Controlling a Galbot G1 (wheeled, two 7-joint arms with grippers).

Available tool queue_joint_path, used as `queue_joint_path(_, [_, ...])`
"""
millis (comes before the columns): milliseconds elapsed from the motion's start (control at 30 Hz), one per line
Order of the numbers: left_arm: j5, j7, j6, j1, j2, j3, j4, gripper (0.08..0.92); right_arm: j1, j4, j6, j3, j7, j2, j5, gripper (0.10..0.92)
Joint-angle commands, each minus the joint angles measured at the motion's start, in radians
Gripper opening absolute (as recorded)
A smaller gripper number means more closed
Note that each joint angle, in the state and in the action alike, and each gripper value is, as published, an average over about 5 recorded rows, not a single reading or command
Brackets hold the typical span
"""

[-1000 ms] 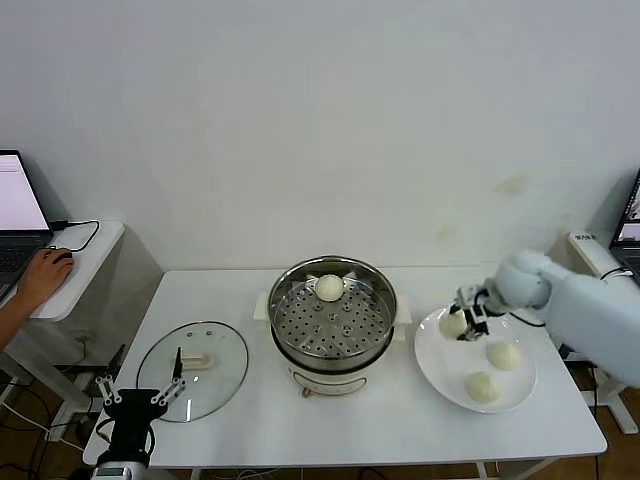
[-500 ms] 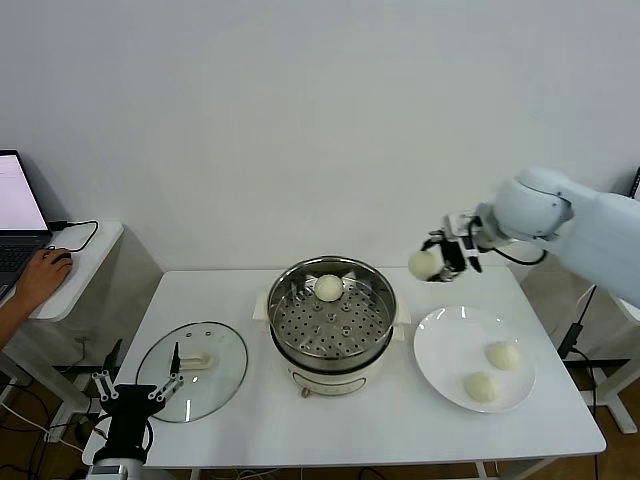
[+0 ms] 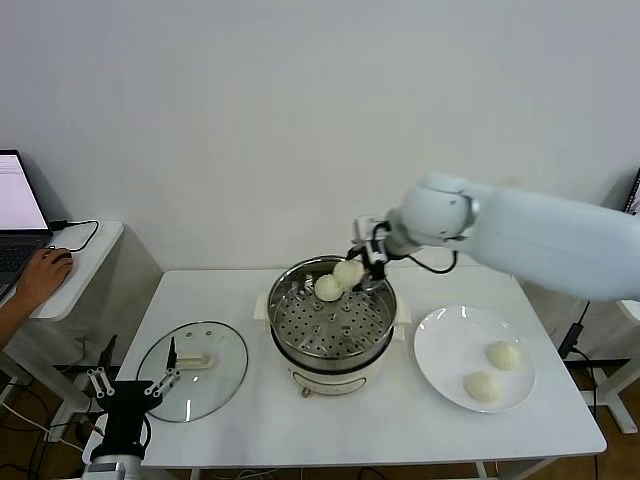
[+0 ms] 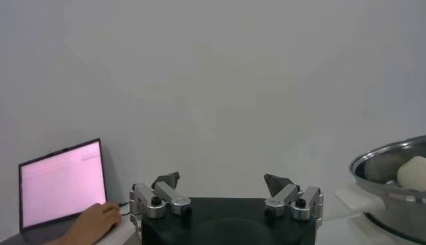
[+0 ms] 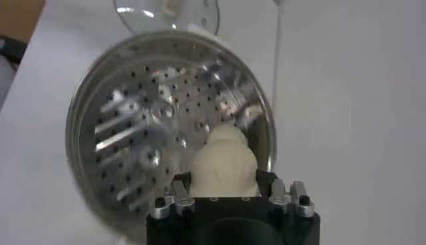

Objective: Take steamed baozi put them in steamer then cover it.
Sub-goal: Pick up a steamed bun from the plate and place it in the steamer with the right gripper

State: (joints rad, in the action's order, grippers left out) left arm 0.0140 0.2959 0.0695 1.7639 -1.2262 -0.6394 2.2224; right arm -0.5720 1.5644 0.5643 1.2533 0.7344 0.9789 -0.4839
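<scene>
Four steamed baozi show, all smooth, cream-white and domed. The right gripper [image 3: 362,268] is clenched on one baozi [image 3: 348,272], holding it in the air over the far part of the steamer [image 3: 332,352], just right of the bun in the basket [image 3: 328,288], which lies against the far wall. In the right wrist view the held bun [image 5: 224,164] bulges out between the two fingers, above the perforated floor.

The steamer is a shiny steel pot on a cream base, standing at the middle of the white table [image 3: 350,425]. Most of its holed floor is bare on the near and left sides. Two more baozi [image 3: 503,355] rest on the near right part of the white plate [image 3: 440,360], right of the steamer; the plate's left half is bare.

The cover [image 3: 225,370], clear glass with a cream handle, lies flat at the near left, close to the table edge. The left gripper [image 3: 128,388] hangs just off that near left corner, jaws spread wide and holding nothing.

A person's hand [image 3: 42,277] rests by a laptop [image 3: 18,215] on the side desk at far left.
</scene>
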Motion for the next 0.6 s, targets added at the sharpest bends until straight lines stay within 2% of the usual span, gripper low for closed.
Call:
queue_joint_path(33, [0.001, 0.001, 0.0, -0.001, -0.004, -0.003, -0.002, 0.823, 0.122, -0.122, 0.044, 0.002, -0.062, 0.196, -0.026, 0.619])
queue_joint_path(600, [0.001, 0.005, 0.009, 0.001, -0.008, -0.015, -0.01, 0.823, 0.195, -0.23, 0.043, -0.018, -0.067, 0.288, 0.049, 0.619])
